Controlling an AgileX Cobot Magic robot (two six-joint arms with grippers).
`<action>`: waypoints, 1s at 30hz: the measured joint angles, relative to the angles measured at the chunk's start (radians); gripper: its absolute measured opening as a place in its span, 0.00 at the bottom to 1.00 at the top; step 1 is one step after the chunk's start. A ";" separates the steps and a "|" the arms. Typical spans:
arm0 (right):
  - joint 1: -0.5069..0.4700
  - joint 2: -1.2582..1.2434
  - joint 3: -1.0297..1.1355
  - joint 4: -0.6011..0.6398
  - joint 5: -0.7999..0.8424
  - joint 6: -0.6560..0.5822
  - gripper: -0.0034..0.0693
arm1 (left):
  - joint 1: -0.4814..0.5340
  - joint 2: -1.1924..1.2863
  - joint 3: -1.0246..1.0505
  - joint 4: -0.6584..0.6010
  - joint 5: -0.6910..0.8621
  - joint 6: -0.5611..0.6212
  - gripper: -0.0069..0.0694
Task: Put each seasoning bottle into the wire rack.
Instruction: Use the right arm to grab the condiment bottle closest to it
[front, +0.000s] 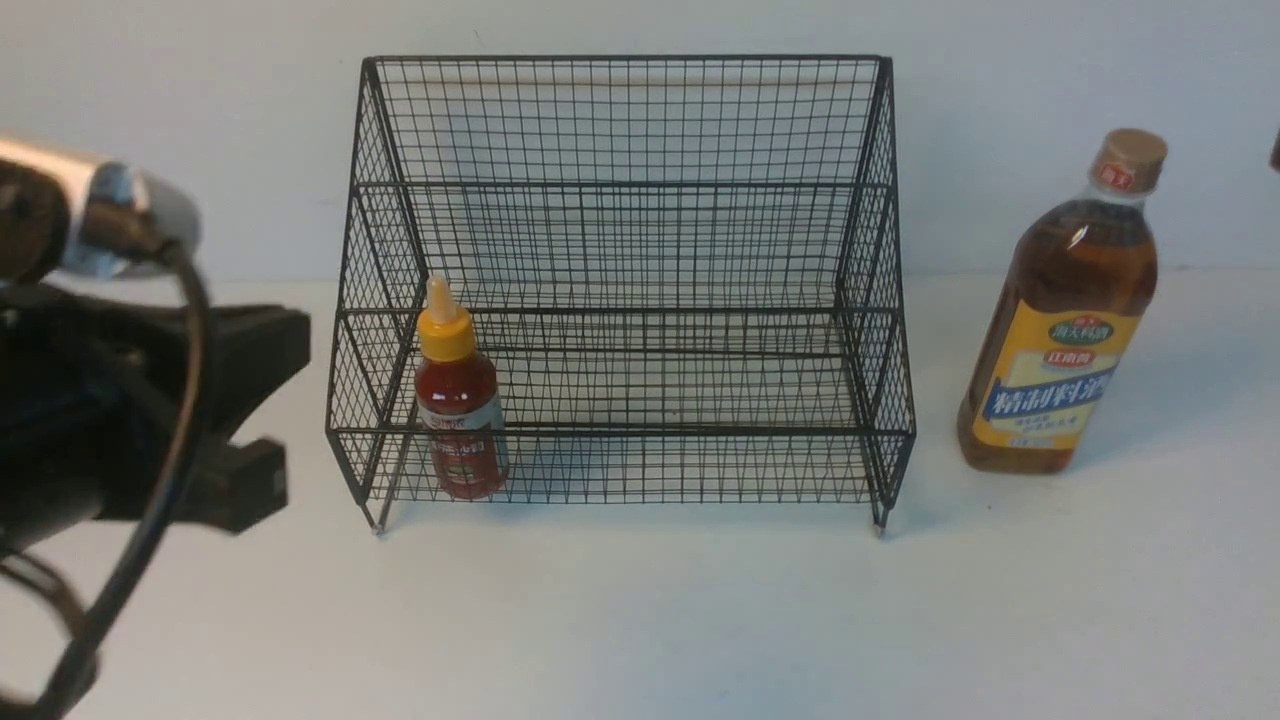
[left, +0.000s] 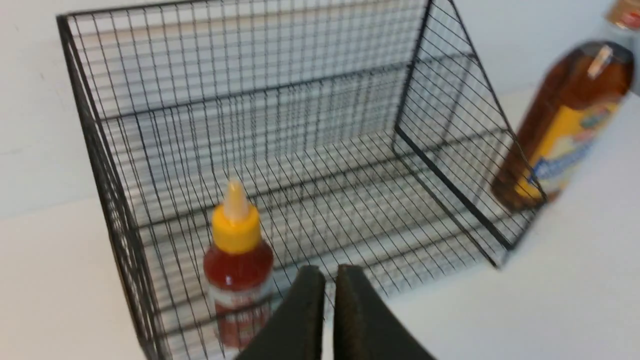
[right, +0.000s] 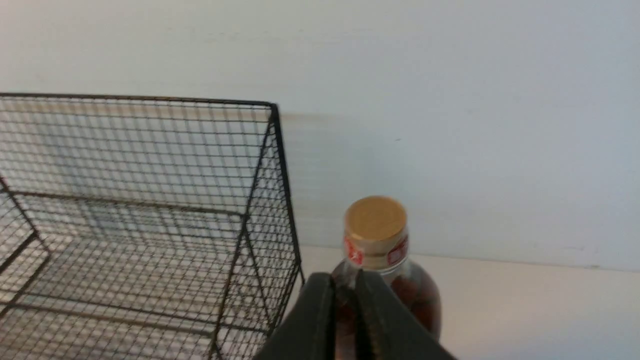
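Observation:
The small red-sauce squeeze bottle with yellow nozzle cap stands upright in the lower tier of the black wire rack, at its left end; it also shows in the left wrist view. The tall amber bottle with tan cap stands on the table to the right of the rack, outside it. My left gripper is shut and empty, in front of the rack's left part. My right gripper is shut and empty, above and just short of the amber bottle's shoulder.
The left arm and its cable fill the left edge of the front view, beside the rack's left side. A white wall stands close behind the rack. The white table runs in front of the rack.

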 joint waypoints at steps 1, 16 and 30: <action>0.000 0.005 -0.001 0.000 0.000 0.000 0.18 | 0.000 0.000 0.000 0.001 0.007 0.000 0.09; 0.115 0.226 -0.068 0.085 -0.210 -0.147 0.94 | 0.000 -0.380 0.000 0.336 0.339 -0.278 0.08; 0.124 0.288 -0.071 0.116 -0.273 -0.155 0.94 | 0.000 -0.735 0.209 0.499 0.492 -0.458 0.08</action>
